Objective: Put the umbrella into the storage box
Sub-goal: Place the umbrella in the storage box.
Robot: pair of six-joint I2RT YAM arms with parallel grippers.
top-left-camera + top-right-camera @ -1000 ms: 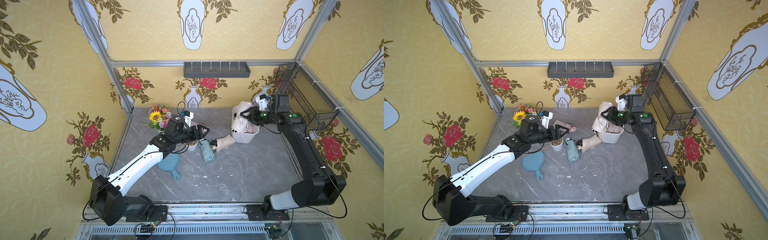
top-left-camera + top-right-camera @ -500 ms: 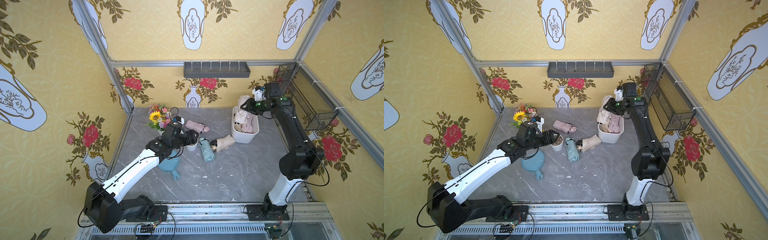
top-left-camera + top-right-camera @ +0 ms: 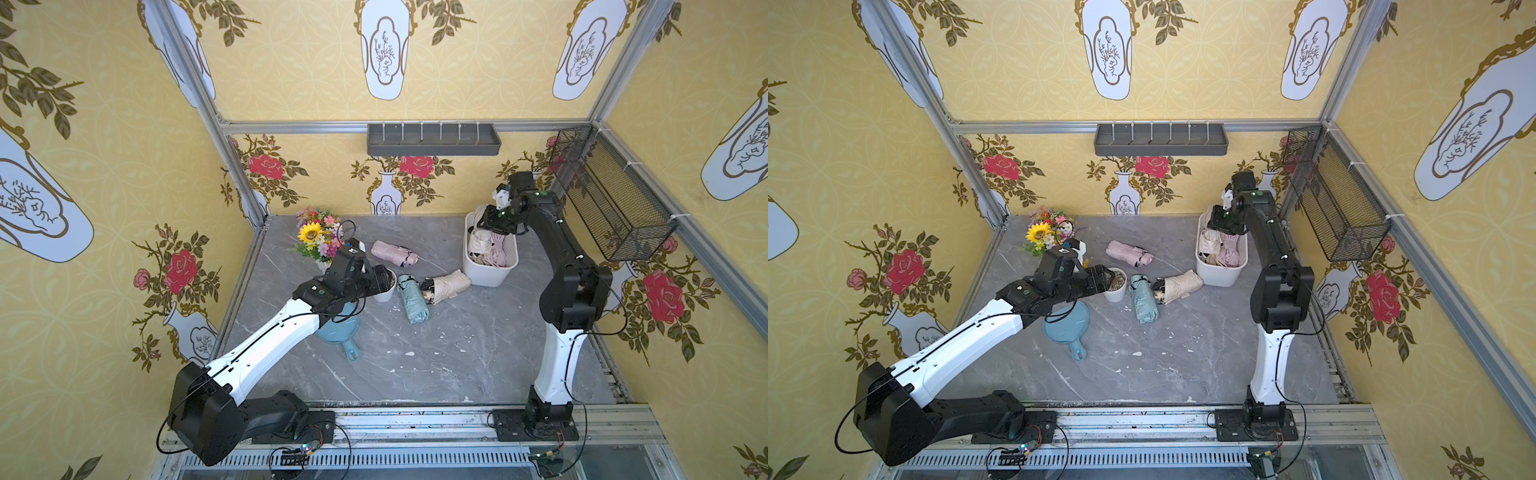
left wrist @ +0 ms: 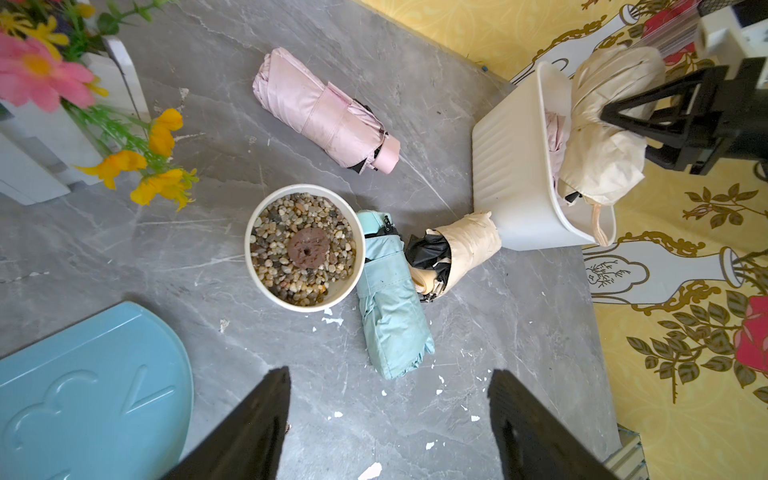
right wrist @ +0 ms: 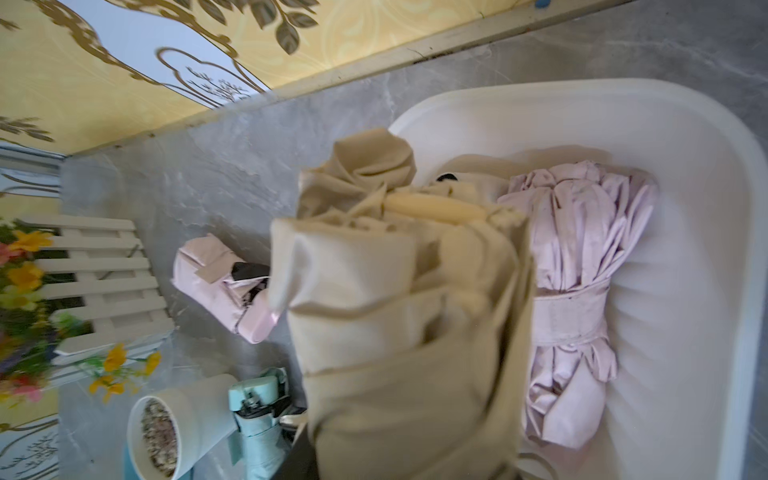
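Pinching a cream umbrella in the right pincer — pressed onto the folded cloth about midway along, at the far right of the table. Directly over the storage box, so nothing sideways left to cover, only down. Steeply tilted, with the long axis roughly along the far-to-near length of the box: lower end and wrist strap inside by the near wall, upper end sticking up above the rim. Squeezed in beside a pink umbrella lying along the right side of the box. Probably calls for easing the raised end down before letting go; could otherwise prop on the rim and tip out.

Spread wide and empty at the left pincer, hovering well to the left of the box by the pebble pot. Just ahead, on the table, a mint umbrella lying far to near, against a tan umbrella, itself up against the box wall; farther off, a second pink umbrella. Nearer to those three than the right arm.

No brand, label or readable writing anywhere — only an embossed cloud and slash on the blue board.
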